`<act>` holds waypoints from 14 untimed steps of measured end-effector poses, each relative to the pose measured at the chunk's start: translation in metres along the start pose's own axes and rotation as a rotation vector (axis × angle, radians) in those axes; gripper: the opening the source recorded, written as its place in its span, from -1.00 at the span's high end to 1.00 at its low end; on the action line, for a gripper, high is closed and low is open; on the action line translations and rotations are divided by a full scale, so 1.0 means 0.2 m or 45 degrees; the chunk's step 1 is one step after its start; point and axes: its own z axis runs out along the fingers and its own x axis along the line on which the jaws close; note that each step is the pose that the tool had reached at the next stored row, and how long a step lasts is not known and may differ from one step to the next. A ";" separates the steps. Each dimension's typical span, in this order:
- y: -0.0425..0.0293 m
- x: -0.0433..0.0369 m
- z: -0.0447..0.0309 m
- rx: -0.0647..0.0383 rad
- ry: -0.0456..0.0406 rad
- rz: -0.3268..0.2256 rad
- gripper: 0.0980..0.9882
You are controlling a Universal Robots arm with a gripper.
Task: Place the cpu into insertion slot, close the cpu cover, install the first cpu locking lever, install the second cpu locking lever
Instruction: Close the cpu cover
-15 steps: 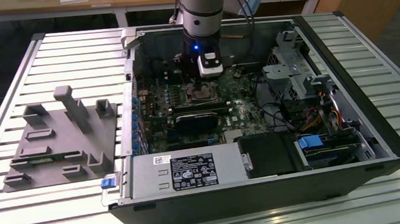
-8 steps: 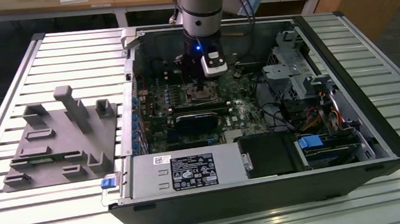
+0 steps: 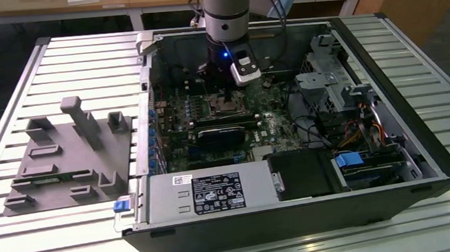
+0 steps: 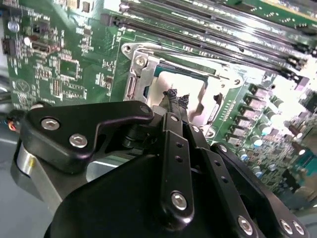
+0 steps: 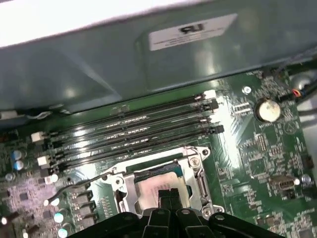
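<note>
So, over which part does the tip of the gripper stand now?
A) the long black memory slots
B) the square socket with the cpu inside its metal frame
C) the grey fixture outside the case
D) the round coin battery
B: in the first wrist view the gripper points down at the cpu framed by the cpu cover, beside the memory slots and not on them.

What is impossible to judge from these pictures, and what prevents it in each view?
1. Whether the gripper touches the cpu: in both wrist views its shut fingertips cover that spot.
2. Near edge of the cpu cover: hidden by the gripper in the first wrist view.
3. Whether the locking lever is latched: too thin to follow in the first wrist view.
4. In the exterior view the arm blocks part of this area, and the rest is small and dim.
</note>
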 end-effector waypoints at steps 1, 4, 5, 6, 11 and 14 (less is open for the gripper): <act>0.000 0.000 0.000 -0.001 0.000 -0.014 0.99; -0.013 0.000 0.000 -0.005 -0.002 -0.029 0.99; -0.021 -0.001 0.000 -0.006 -0.003 -0.030 0.99; -0.027 -0.002 -0.001 -0.007 -0.003 -0.031 0.99; -0.046 0.030 -0.001 -0.010 -0.009 -0.032 0.99; -0.055 0.069 0.000 -0.011 -0.013 -0.031 0.99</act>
